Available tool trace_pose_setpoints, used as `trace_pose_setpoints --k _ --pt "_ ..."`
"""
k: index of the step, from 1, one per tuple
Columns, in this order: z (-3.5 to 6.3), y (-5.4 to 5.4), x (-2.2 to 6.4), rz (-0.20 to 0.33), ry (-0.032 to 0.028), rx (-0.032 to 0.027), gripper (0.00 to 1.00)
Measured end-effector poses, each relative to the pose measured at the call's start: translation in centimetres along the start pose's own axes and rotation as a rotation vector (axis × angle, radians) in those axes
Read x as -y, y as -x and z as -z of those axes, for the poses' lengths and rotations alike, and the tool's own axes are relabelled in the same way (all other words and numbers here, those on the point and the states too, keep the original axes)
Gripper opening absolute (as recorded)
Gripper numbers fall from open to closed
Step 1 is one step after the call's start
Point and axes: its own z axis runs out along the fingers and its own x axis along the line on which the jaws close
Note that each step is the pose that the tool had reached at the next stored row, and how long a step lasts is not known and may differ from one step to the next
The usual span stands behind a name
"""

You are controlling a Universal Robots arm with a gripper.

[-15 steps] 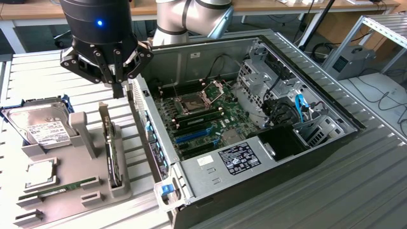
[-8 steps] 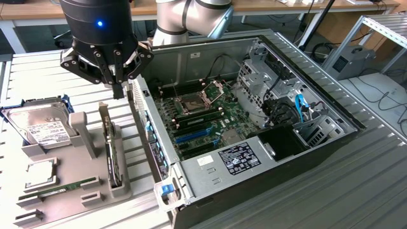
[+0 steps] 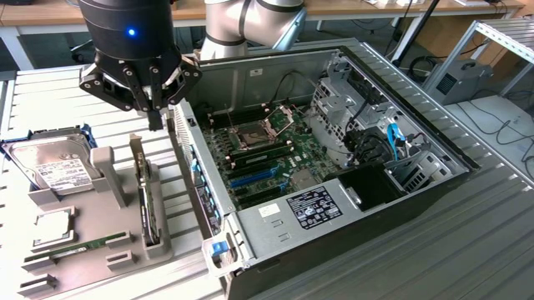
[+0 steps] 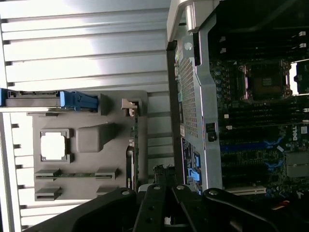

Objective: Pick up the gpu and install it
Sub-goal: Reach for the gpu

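Note:
The gpu [image 3: 147, 203] stands on its long edge in a slot of the grey holder tray [image 3: 92, 250], its silver end bracket [image 3: 136, 152] pointing up at the far end. My gripper [image 3: 155, 122] hangs just above and slightly beyond that bracket, beside the case's near wall. Its fingers are shut together with nothing between them, apart from the card. In the wrist view the gpu [image 4: 131, 159] appears edge-on in the tray, with my gripper [image 4: 165, 176] close to its end.
The open PC case [image 3: 434, 181] lies at the exterior view's right, motherboard [image 3: 276, 150] exposed with blue slots [image 3: 250, 178]. On the tray sit a silver hard drive [image 3: 54, 165], a processor [image 3: 54, 225] and a green memory stick [image 3: 79, 245]. Slatted table around.

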Motion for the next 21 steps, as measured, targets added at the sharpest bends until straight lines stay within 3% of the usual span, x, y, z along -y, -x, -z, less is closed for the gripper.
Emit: trace_pose_setpoints --k 21 --pt "-0.03 0.04 0.47 0.0 0.0 0.0 0.11"
